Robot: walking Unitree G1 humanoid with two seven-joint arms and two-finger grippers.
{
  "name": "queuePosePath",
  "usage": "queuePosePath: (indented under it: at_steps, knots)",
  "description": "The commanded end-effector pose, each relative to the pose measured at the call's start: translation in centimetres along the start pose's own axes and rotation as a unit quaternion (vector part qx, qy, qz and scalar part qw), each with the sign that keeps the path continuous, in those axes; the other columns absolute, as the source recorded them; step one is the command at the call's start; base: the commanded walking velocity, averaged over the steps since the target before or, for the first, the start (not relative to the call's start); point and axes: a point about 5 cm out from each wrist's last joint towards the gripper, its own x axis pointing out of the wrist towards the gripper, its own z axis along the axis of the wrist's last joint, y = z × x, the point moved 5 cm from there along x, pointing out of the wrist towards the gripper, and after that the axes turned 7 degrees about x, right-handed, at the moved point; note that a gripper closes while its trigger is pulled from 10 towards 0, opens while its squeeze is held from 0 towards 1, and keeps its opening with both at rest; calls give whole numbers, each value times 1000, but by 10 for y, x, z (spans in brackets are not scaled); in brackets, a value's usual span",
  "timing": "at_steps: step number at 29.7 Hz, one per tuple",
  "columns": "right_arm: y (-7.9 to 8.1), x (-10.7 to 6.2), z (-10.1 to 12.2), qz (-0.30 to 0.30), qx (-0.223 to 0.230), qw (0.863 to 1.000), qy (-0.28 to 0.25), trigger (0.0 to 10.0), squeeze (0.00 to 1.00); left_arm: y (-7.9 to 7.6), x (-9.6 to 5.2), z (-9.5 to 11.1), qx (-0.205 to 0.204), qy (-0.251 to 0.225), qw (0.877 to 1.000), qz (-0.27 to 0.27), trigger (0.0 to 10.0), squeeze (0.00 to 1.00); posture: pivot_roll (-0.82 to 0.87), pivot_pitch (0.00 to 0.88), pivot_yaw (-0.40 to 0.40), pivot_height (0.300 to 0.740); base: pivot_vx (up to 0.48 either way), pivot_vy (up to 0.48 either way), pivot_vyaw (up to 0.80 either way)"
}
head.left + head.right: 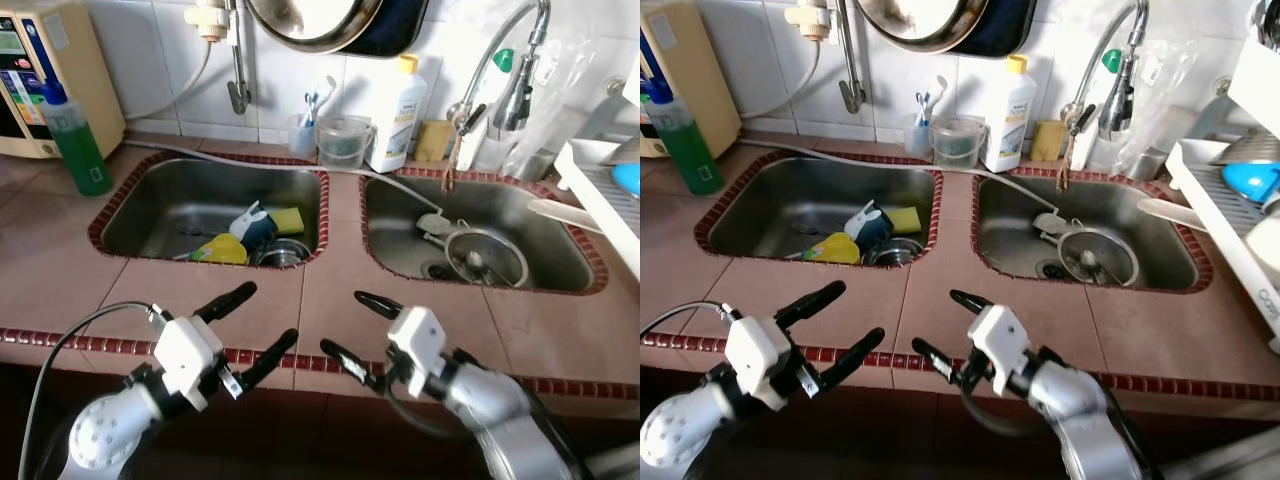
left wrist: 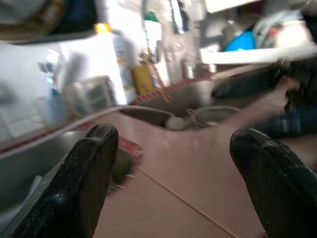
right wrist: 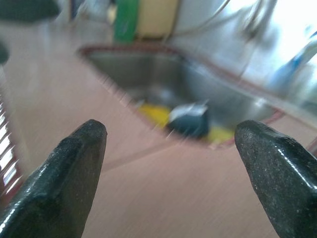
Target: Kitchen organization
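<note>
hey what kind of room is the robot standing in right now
Most likely a home kitchen: a tiled counter holds two steel sink basins, a pull-down faucet stands over the right one, and a dish soap bottle sits against the wall.

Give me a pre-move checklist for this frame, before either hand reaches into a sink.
1. Left hand open and holding nothing: ok, fingers spread above the counter's front edge.
2. Right hand open and holding nothing: ok, fingers spread, also over the counter.
3. Hands apart from each other: ok, a gap shows between them.
4. Items in the left sink visible: ok, a dark cup lies tipped among yellow things near the drain.
5. Right sink contents visible: ok, a round metal strainer lies by the drain.
6. Wrist views sharp enough to guide a grasp: not ok, both are blurred.
</note>
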Motion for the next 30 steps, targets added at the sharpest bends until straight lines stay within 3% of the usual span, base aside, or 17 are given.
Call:
queuePosePath:
  at_steps: [1, 8, 12, 16, 19, 22, 26, 30]
  knots:
    - [-8, -6, -6, -29, 18, 999, 0, 10000, 0, 4, 3, 0, -9, -6, 1000, 14, 10000, 0, -91, 0, -40, 740, 0, 0, 0]
    - [-13, -4, -5, -31, 21, 999, -8, 10000, 0, 8, 9, 2, -13, -20, 1000, 9, 10000, 0, -96, 0, -25, 740, 0, 0, 0]
    - [22, -3, -11, 57, 7, 998, 7, 10000, 0, -21, -3, 4, 16, -26, 997, -74, 10000, 0, -98, 0, -20, 740, 0, 0, 0]
    - [36, -3, -16, 88, 5, 996, 16, 10000, 0, -31, -9, 4, 18, -24, 995, -98, 10000, 0, -97, 0, -19, 740, 0, 0, 0]
    - [58, -8, -27, 145, 1, 989, 37, 10000, 0, -43, -17, 4, 23, -23, 992, -121, 10000, 0, -85, 0, -23, 740, 0, 0, 0]
    - [69, -11, -31, 174, 6, 984, 47, 10000, 0, -45, -21, 3, 18, -22, 992, -123, 10000, 0, -84, 0, -26, 740, 0, 0, 0]
    - [88, -25, -42, 246, 22, 966, 81, 10000, 0, -60, -37, -1, 49, -19, 984, -172, 10000, 0, -71, 0, -40, 740, 0, 0, 0]
    - [95, -33, -46, 280, 21, 955, 99, 10000, 0, -67, -43, -5, 47, -10, 981, -187, 10000, 0, -68, 3, -49, 740, 0, 0, 0]
